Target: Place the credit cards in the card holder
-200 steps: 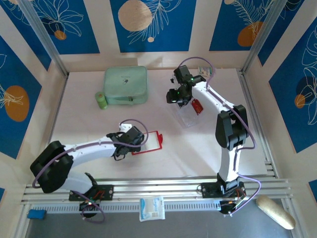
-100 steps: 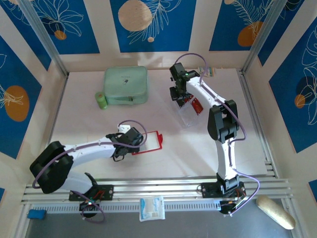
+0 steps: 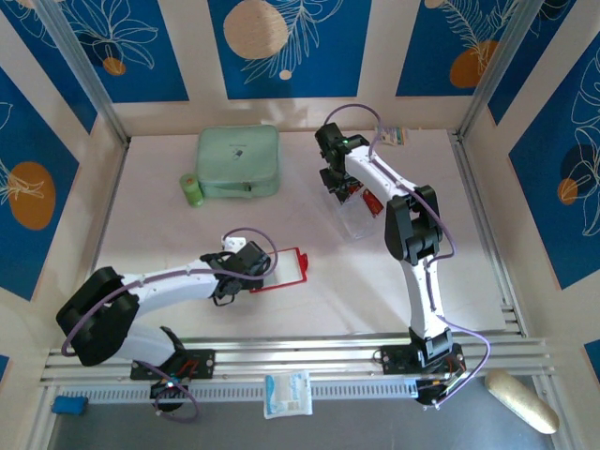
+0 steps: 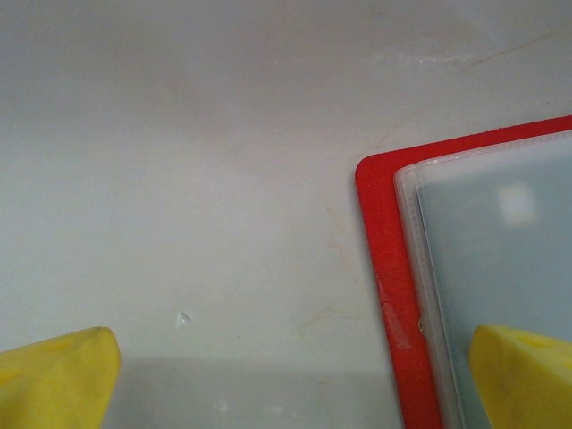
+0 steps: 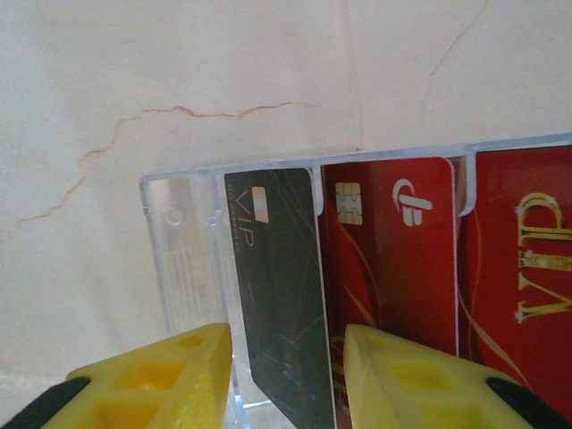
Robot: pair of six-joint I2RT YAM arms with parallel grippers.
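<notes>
The card holder (image 3: 289, 267) lies open on the table, red with a pale clear sleeve (image 4: 500, 268) inside its red border (image 4: 384, 268). My left gripper (image 3: 255, 275) rests at its left edge, open; in the left wrist view one yellow fingertip (image 4: 527, 375) is over the sleeve and the other (image 4: 58, 375) over bare table. The credit cards stand in a clear plastic rack (image 5: 183, 259): a black VIP card (image 5: 281, 268) and two red cards (image 5: 393, 259) (image 5: 523, 277). My right gripper (image 5: 286, 357) straddles the black card, its fingers (image 5: 152, 375) still apart from it, open.
A mint-green zip case (image 3: 237, 161) lies at the back left with a small green roll (image 3: 192, 189) beside it. A small packet (image 3: 392, 136) sits by the back wall. The clear rack (image 3: 356, 220) stands right of centre. Walls enclose the table on three sides.
The right arm has turned and settled over the clear rack, and its jaws have narrowed around the black card. The left arm and the card holder have stayed put.
</notes>
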